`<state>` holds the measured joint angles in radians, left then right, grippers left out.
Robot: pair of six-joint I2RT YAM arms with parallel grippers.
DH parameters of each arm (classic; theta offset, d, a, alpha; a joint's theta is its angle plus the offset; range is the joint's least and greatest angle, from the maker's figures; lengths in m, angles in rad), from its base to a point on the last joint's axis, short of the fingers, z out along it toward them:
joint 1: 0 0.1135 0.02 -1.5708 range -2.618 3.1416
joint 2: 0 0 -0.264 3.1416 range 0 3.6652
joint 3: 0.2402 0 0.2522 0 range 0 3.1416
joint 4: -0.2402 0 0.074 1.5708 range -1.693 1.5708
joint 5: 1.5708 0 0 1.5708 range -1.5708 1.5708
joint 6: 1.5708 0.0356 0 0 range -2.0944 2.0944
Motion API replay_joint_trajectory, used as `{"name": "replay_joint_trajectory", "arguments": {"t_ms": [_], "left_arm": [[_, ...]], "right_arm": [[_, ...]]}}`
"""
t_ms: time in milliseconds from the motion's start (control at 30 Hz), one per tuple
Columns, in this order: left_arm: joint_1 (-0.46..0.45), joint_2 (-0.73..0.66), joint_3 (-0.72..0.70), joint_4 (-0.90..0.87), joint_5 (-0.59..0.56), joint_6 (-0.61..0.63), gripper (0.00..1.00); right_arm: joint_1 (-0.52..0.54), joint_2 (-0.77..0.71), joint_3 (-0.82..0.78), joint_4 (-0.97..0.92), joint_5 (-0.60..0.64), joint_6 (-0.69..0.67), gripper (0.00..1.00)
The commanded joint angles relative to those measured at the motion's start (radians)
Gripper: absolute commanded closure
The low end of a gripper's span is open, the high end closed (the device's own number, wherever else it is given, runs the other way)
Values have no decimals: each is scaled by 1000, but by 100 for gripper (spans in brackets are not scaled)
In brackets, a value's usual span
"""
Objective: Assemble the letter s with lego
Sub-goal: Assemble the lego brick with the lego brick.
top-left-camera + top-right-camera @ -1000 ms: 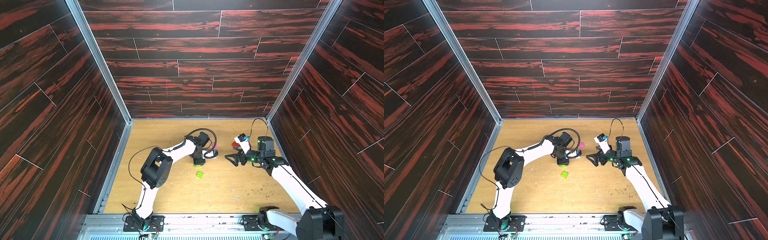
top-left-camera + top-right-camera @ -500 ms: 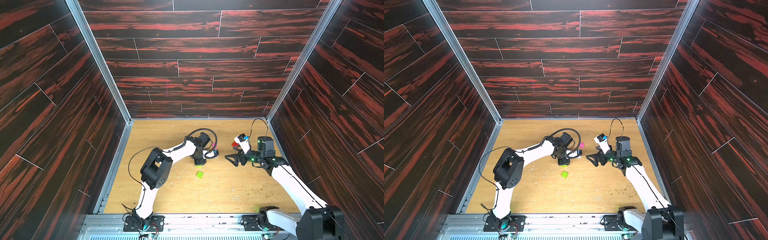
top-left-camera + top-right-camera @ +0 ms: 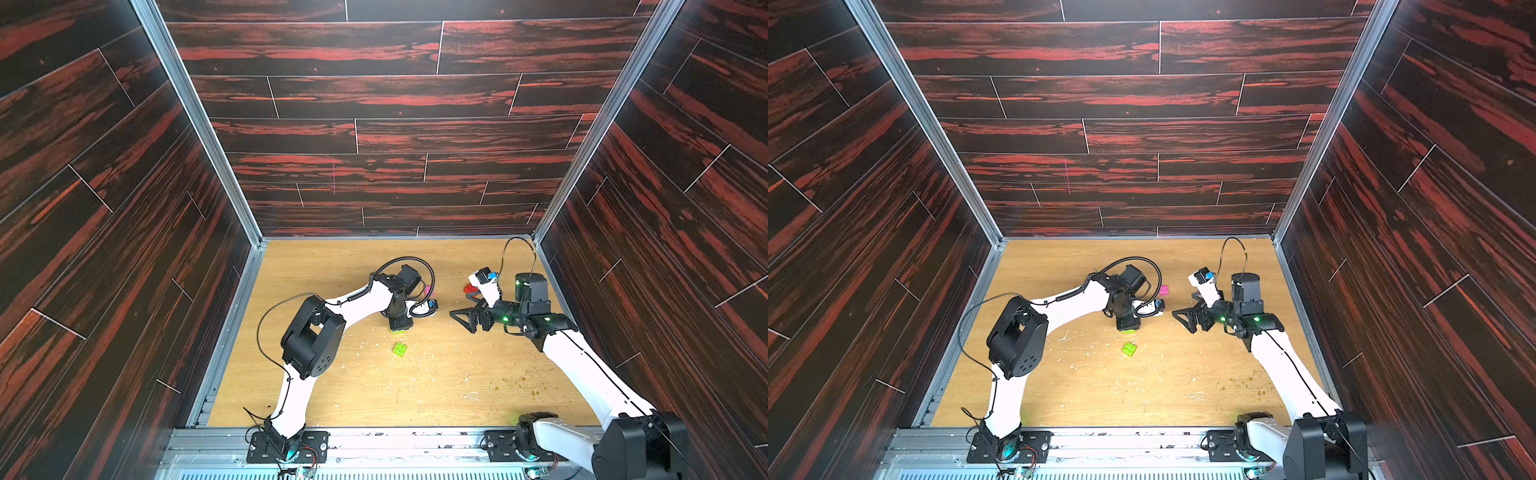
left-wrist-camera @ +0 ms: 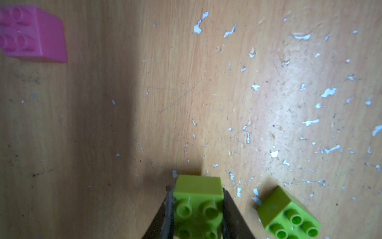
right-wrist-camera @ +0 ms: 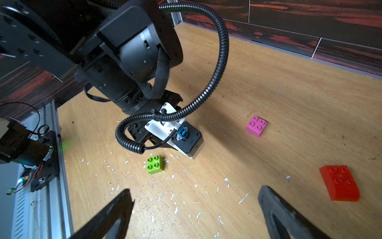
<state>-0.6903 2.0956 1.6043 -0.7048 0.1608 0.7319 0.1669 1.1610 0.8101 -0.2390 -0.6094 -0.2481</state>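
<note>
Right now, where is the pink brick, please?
In a top view the pink brick lies on the table, just behind the left hand, toward the back wall.

Bright, soft shadows; nearest lime brick (image 4: pixel 198 203) slightly blurred.

**Light wooden tabletop (image 3: pixel 415 395), strewn with loose bricks and white flecks (image 4: pixel 328 92).**

A lime green brick (image 3: pixel 400 349) is laid studs up where the flecks are scattered thickest. A pink brick (image 3: pixel 1164 290) is set studs up farther back. A red brick (image 5: pixel 340 183), rounded along one edge, is laid flat toward the right side, well apart from both. A second lime green brick (image 4: pixel 198 202) is seen near the first, low at the wood. Whether it is rested on the surface cannot be told.
</note>
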Motion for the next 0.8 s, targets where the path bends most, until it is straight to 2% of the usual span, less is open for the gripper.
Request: {"name": "replay_joint_trajectory", "arguments": {"t_ms": [0, 767], "left_arm": [[-4, -27, -13, -17, -8, -7, 83], [-5, -49, 14, -26, -22, -35, 83]], "right_arm": [[-5, -21, -12, -13, -9, -9, 2], [-4, -11, -6, -10, -9, -10, 2]]}}
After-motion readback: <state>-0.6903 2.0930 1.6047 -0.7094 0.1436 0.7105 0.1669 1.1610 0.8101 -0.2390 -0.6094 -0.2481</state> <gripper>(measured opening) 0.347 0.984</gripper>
